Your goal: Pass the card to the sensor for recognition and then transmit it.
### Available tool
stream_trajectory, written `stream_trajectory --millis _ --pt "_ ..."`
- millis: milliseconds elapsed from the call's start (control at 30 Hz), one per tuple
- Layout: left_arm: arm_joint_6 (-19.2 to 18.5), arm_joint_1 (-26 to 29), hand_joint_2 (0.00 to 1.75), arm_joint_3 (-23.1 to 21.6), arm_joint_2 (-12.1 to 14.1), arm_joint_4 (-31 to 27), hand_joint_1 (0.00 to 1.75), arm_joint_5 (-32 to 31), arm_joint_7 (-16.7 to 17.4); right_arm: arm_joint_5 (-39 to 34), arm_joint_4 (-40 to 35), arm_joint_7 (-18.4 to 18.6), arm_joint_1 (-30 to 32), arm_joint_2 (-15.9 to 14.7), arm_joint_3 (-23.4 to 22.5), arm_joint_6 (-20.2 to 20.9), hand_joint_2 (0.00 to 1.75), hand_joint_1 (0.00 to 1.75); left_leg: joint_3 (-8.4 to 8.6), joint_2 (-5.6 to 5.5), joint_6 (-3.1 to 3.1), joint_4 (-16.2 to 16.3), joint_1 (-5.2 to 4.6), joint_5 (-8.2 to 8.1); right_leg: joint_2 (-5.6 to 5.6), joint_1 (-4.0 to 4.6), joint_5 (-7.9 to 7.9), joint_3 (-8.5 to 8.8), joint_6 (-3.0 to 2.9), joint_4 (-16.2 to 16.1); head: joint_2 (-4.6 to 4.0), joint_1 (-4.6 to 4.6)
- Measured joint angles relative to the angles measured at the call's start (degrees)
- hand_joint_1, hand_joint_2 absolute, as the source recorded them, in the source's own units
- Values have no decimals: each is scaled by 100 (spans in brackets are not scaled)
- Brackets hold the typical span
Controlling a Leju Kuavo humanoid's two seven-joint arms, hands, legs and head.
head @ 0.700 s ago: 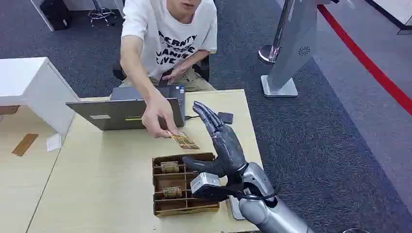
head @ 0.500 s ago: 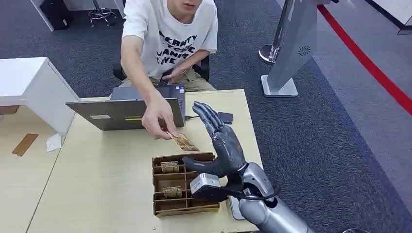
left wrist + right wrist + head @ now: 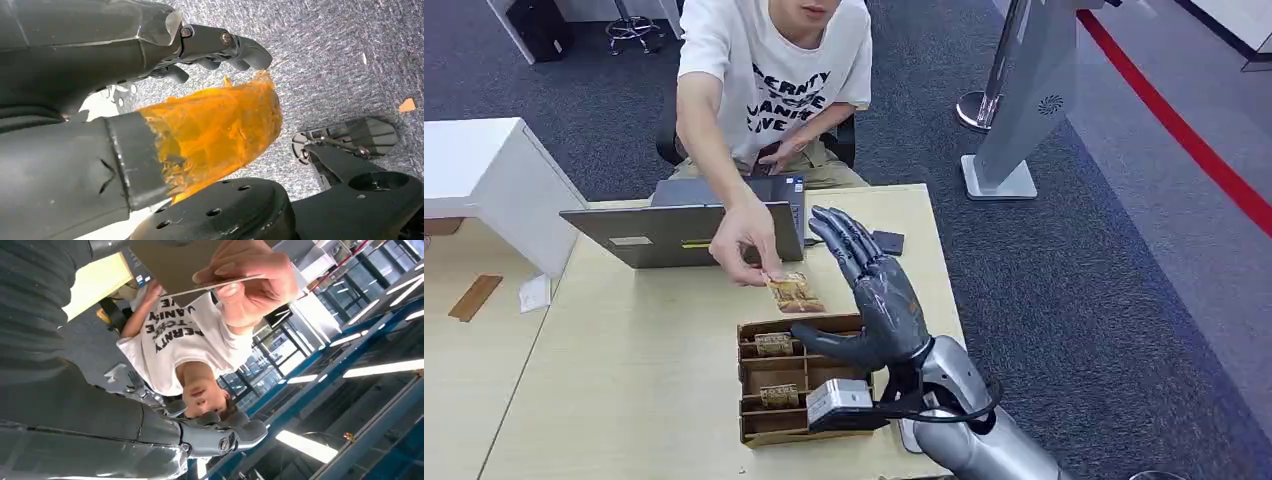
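Sitting at the desk [image 3: 624,400], a person holds the card [image 3: 794,292] out just beside the robot's right hand [image 3: 874,300], whose fingers are spread, holding nothing. Closing too early could knock it into the cardboard tray [image 3: 769,395]. Can't tell about the left hand [image 3: 210,45].

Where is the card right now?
In the head view the card is pinched in the person's hand, above the table just beyond the brown slotted tray and left of the robot's raised, open right hand.
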Motion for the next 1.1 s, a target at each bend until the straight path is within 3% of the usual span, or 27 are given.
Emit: stream_trajectory --millis 33,67,100,167,233,333,367,500,1100 --pt "0 1 0 0 0 0 0 0 0 0 -2 0 0 0 2 0 175 7 0 0 0 0 0 0 0 0 0 0 0 0 0 2" --pt "2 1 0 0 0 0 0 0 0 0 -4 0 -1 0 7 0 175 42 0 0 0 0 0 0 0 0 0 0 0 0 0 0" --pt "2 1 0 0 0 0 0 0 0 0 -13 0 -1 -2 11 0 175 133 0 0 0 0 0 0 0 0 0 0 0 0 0 2" --pt "2 2 0 0 0 0 0 2 0 0 -28 4 -4 -4 17 -2 175 161 0 0 0 0 0 0 0 0 0 0 0 0 0 2" --pt "2 2 0 0 0 0 0 7 0 0 -31 20 -5 -9 24 -2 175 159 0 0 0 0 0 0 0 0 0 0 0 0 0 0" --pt "2 4 0 0 0 0 0 18 -13 0 -31 31 -8 -18 35 -17 175 173 0 0 0 0 0 0 0 0 0 0 0 0 0 2" --pt "2 5 0 0 0 0 0 18 -13 0 -31 31 -8 -22 42 -17 175 166 0 0 0 0 0 0 0 0 0 0 0 0 0 2" --pt "2 10 0 0 0 0 0 18 -13 2 -31 33 -9 -33 66 -20 175 175 0 0 0 0 0 0 0 0 0 0 0 0 0 2" --pt "2 26 0 -4 0 0 0 61 -33 50 -31 109 -46 -55 149 -39 175 175 0 0 0 0 0 0 0 0 0 0 0 0 0 2"
